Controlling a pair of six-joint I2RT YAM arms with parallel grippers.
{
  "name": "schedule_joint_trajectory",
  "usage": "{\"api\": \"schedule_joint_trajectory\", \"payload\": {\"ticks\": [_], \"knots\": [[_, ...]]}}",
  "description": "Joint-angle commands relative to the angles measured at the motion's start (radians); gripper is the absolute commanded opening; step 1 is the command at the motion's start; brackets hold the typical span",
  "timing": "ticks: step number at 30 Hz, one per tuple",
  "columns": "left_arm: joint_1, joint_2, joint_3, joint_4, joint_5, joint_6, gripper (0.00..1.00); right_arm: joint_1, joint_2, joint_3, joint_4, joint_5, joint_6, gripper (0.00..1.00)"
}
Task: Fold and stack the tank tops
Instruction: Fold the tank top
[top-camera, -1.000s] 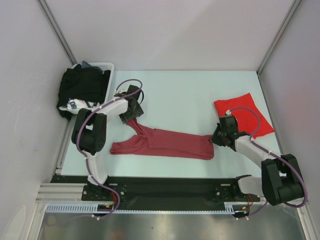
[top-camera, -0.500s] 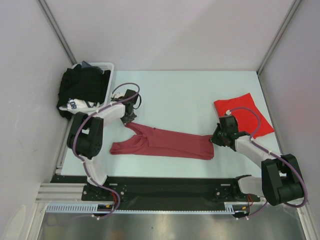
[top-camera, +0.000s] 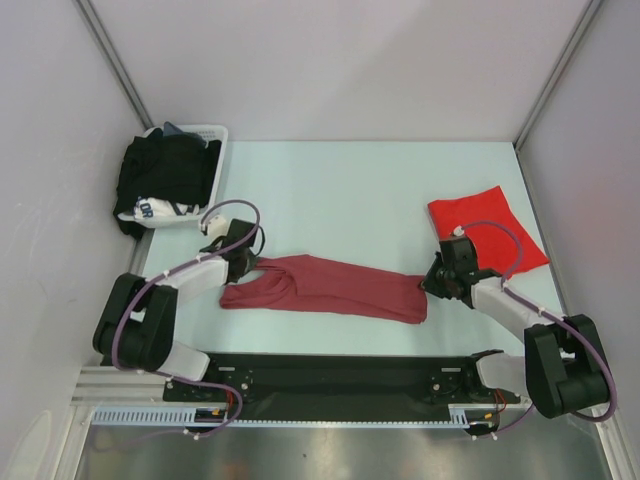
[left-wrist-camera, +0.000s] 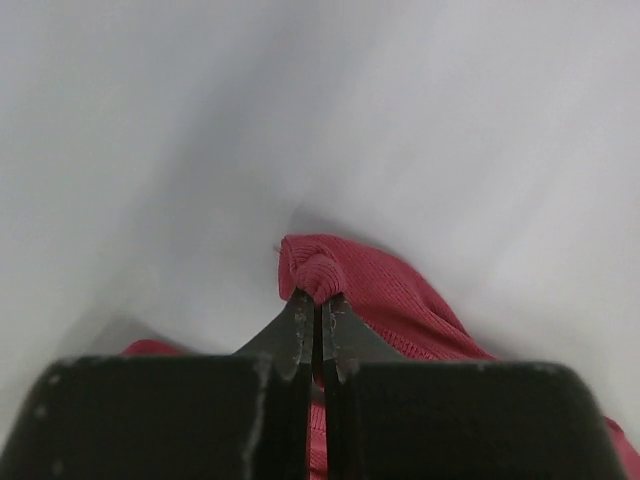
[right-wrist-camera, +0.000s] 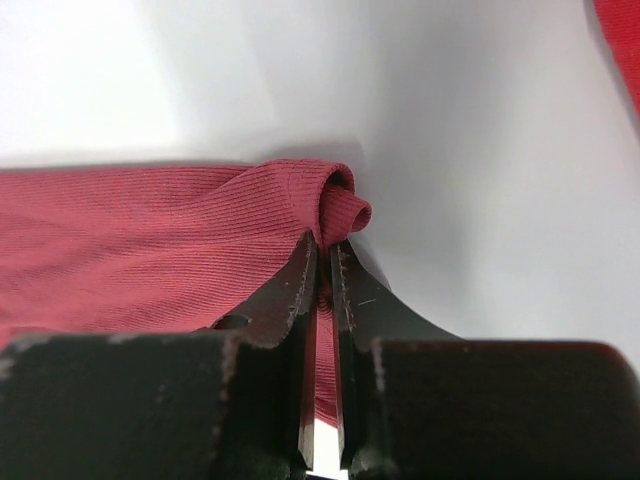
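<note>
Fabric of the maroon top (top-camera: 325, 287) runs in a long band between our grippers, just left of the red top (top-camera: 487, 228). Our right gripper (top-camera: 432, 283) pinches the end nearest the red top; our left gripper (top-camera: 243, 262) pinches the far end.

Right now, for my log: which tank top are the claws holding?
The maroon top, pinched at its ends by the left claw and right claw; the bright red top lies folded at right.

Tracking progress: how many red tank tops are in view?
2. The maroon tank top lies stretched across the near middle; the bright red tank top sits folded at right. The black pile may hide more.
</note>
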Motion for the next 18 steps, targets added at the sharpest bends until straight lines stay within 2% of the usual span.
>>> {"api": "schedule_joint_trajectory", "payload": {"ticks": [1, 6, 7, 11, 13, 15, 16, 18], "knots": [[0.005, -0.092, -0.036, 0.129, -0.054, -0.037, 0.00, -0.002, -0.032, -0.006, -0.003, 0.002, 0.008, 0.00], [0.005, -0.180, -0.078, 0.173, -0.122, -0.035, 0.09, -0.002, -0.040, -0.009, -0.013, 0.004, 0.006, 0.00], [0.005, -0.190, -0.090, 0.175, -0.131, -0.038, 0.15, -0.002, -0.041, -0.009, -0.013, 0.004, 0.009, 0.00], [0.008, -0.205, -0.090, 0.071, -0.182, -0.124, 0.20, -0.002, -0.046, -0.009, -0.017, 0.004, 0.011, 0.00], [0.014, -0.201, -0.098, 0.043, -0.192, -0.150, 0.30, -0.002, -0.047, -0.009, -0.019, 0.004, 0.011, 0.00], [0.020, -0.198, -0.101, 0.005, -0.205, -0.187, 0.35, -0.002, -0.044, -0.009, -0.017, 0.004, 0.012, 0.00], [0.025, -0.198, -0.107, -0.003, -0.209, -0.193, 0.49, -0.002, -0.046, -0.007, -0.017, 0.004, 0.012, 0.00], [0.026, -0.211, -0.111, -0.041, -0.234, -0.235, 0.71, -0.002, -0.041, -0.003, -0.019, 0.029, 0.012, 0.00]]}}
